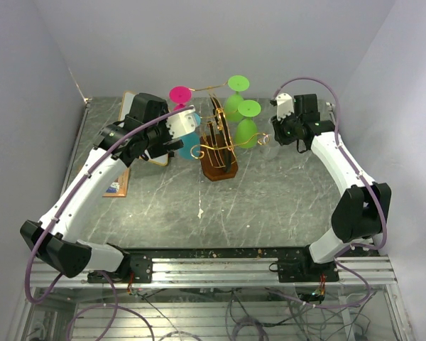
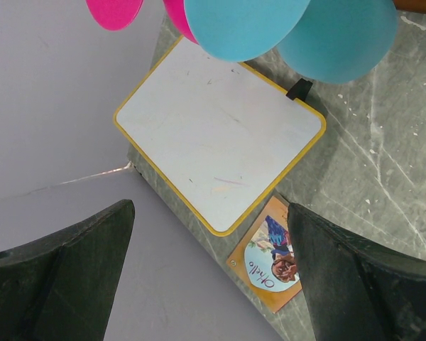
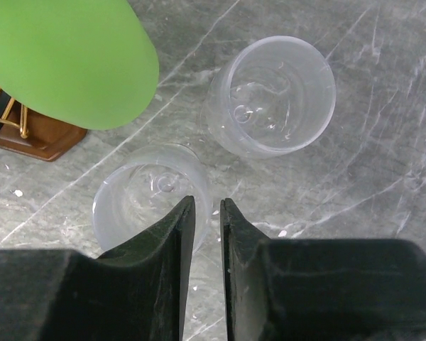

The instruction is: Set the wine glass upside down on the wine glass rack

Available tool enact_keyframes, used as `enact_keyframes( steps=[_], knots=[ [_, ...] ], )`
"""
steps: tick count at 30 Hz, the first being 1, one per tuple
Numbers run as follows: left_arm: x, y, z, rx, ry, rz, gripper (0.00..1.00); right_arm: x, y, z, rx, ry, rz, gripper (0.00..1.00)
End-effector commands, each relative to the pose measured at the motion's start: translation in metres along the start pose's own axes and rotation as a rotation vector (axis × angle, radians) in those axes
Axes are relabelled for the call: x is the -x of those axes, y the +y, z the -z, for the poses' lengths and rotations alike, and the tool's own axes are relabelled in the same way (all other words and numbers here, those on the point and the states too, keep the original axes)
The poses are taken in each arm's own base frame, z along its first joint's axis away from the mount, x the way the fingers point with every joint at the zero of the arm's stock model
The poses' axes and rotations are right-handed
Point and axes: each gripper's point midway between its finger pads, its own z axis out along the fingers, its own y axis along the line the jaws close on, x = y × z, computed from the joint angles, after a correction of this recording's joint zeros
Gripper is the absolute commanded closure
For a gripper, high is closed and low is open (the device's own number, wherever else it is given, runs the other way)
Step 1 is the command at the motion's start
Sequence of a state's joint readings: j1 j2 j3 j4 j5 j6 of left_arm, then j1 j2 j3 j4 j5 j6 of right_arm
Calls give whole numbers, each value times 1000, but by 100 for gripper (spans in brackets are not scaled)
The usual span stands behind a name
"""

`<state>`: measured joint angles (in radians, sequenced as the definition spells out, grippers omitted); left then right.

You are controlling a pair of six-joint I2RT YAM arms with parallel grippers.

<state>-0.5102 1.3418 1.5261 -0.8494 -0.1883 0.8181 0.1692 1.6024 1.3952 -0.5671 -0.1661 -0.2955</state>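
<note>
The gold wire rack (image 1: 217,135) stands on its brown base (image 1: 219,170) at mid-table. A pink glass (image 1: 179,94), a blue glass (image 1: 190,144) and two green glasses (image 1: 238,84) (image 1: 248,109) hang on it foot up. My left gripper (image 1: 179,133) is wide open and empty, just left of the blue glass (image 2: 245,25). My right gripper (image 3: 207,202) is shut to a narrow slit, holding nothing. It hovers over the rim of a clear glass (image 3: 138,195) standing upright on the table. A second clear glass (image 3: 273,96) stands beyond it.
A yellow-framed whiteboard (image 2: 220,135) and a small picture card (image 2: 266,266) lie on the table at the far left, below my left gripper. A green glass (image 3: 71,57) and the rack base (image 3: 39,138) sit left of my right gripper. Walls close the table's left and back.
</note>
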Motion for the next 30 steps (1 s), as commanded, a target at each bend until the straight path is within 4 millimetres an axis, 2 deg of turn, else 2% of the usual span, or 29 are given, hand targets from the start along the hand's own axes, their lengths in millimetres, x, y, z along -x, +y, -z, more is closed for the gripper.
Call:
enact_keyframes(
  steps=[1,17,30],
  knots=[
    [7,4,-2,2,-34,27,1,5,-6,2,-28,-5,19,79],
    [7,1,-2,-4,-39,31,1,-6,-6,1,-34,34,35,79],
    [5,1,2,0,-37,28,1,-15,0,7,-14,58,45,91]
  ],
)
